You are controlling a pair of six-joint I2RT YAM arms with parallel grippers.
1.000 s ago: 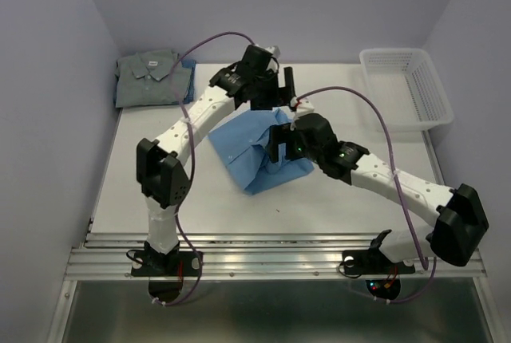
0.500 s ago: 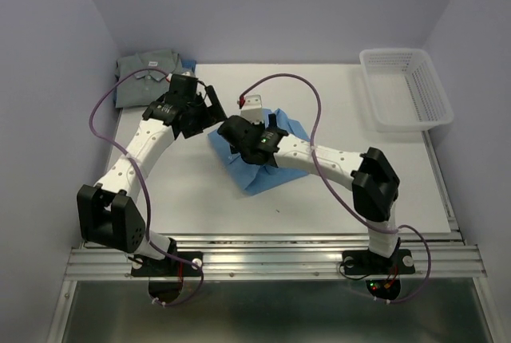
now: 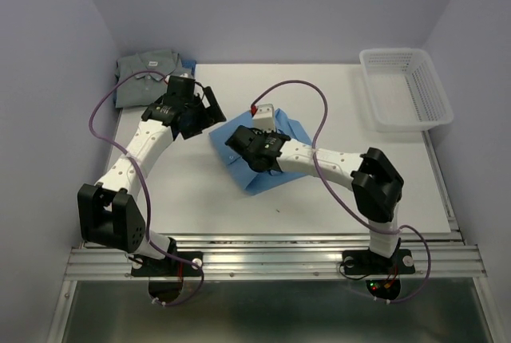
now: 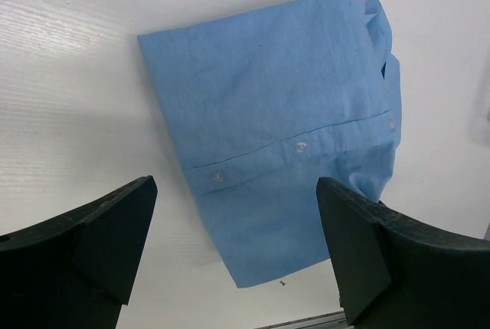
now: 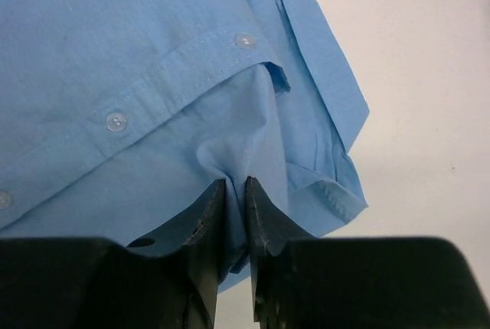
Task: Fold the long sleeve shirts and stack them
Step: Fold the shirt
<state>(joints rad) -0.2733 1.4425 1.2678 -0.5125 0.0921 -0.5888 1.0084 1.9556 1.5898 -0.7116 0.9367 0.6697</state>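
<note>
A light blue long sleeve shirt (image 3: 271, 169) lies folded at the table's middle, its button placket showing (image 4: 295, 147). My right gripper (image 3: 249, 151) is raised above it, jaws shut on a pinched ridge of the blue cloth (image 5: 233, 184) near a folded cuff (image 5: 325, 199). My left gripper (image 3: 209, 116) hovers open just left of the shirt, and its fingertips (image 4: 138, 191) frame the shirt's near corner from above without touching it. A grey-green long sleeve shirt (image 3: 148, 72) lies folded at the far left corner, with more blue cloth (image 3: 189, 66) at its right edge.
A white mesh basket (image 3: 403, 88) stands at the far right of the table (image 3: 200, 191). Purple cables loop above both arms. The metal rail (image 3: 271, 259) with the arm bases runs along the near edge.
My right gripper has turned almost in place above the shirt and shut on a fold of the cloth. The left arm pulled back from over the shirt to its left, still open.
</note>
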